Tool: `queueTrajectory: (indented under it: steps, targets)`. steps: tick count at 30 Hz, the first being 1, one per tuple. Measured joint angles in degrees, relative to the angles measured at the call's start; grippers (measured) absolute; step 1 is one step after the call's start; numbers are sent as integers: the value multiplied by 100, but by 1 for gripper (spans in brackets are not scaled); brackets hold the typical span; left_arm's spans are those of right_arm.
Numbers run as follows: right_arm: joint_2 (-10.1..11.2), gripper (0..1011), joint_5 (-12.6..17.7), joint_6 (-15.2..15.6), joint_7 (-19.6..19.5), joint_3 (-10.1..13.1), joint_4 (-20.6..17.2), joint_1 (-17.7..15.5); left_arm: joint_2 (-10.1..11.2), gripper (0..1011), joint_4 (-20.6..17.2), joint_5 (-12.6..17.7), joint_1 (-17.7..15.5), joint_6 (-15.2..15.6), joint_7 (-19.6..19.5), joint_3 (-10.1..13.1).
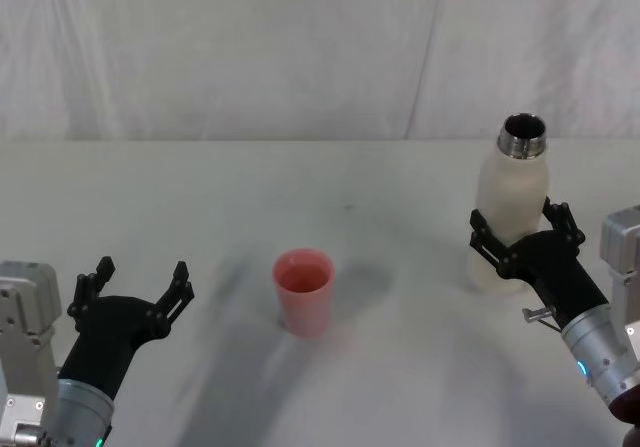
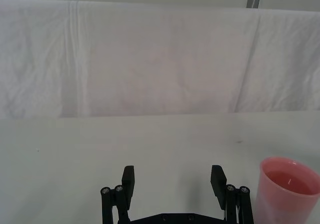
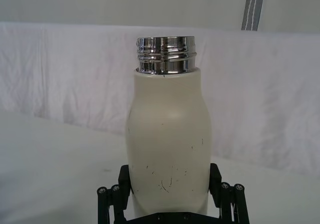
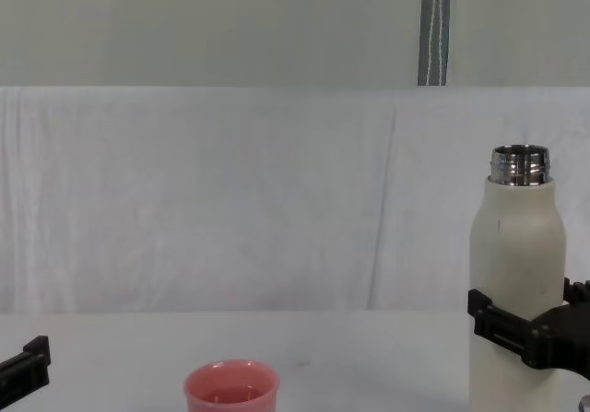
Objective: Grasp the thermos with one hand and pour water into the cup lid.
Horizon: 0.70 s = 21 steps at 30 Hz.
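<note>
The cream-white thermos stands upright on the right side of the table, its steel neck open at the top. My right gripper is shut on its lower body, one black finger pressed against each side; the right wrist view shows the thermos held in the right gripper. The pink cup lid stands upright at the table's middle, well to the left of the thermos. My left gripper hovers open at the near left with nothing between its fingers; the cup lid lies just off to its side.
The white table has a white cloth backdrop hanging behind its far edge. The chest view shows the thermos towering over the cup lid, with wide free room between them.
</note>
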Motion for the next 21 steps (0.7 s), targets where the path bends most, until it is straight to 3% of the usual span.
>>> queueTrajectory:
  steps: [21]
  targets:
    - [-47,950,142,32,-22,-14,231,36,0,1001,0,0,0,0,0,0]
